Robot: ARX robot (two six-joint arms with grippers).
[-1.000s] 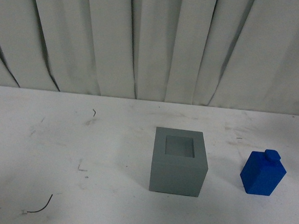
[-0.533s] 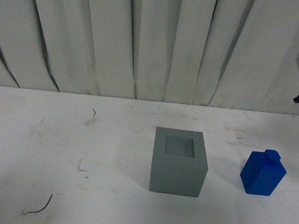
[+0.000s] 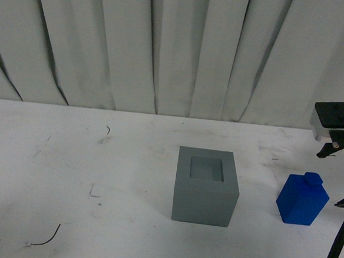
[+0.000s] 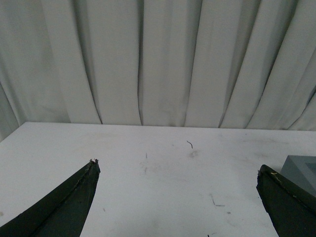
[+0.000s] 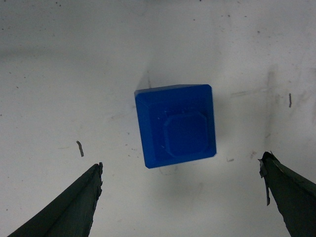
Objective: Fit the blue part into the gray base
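**As the right arm arrives, the blue part waits untouched beside the base**

While the front view a second ago showed almost nothing of it, the right arm (image 3: 337, 126) has now come into that view, on the far side of the blue part (image 3: 301, 203) from the gray base (image 3: 205, 193) and higher than both. The right wrist view looks almost straight down on the blue part, so I judge this to be the approach before a grasp, with nothing of the insertion done yet.

The right fingers (image 5: 74, 210) are spread wide and hold nothing; the blue part shows between them, clear of both. The left fingers (image 4: 64, 207) are likewise parted and empty, with only a corner of the gray base showing past one of them.

The blue part stands upright on the table (image 3: 99, 159) to the right of the gray base, near it but not touching, and turned a little out of line with it. It is bright blue and matte, narrower than the base, with sloped shoulders and a small square knob on top, its corners clipped. The base's square recess faces up and is empty.
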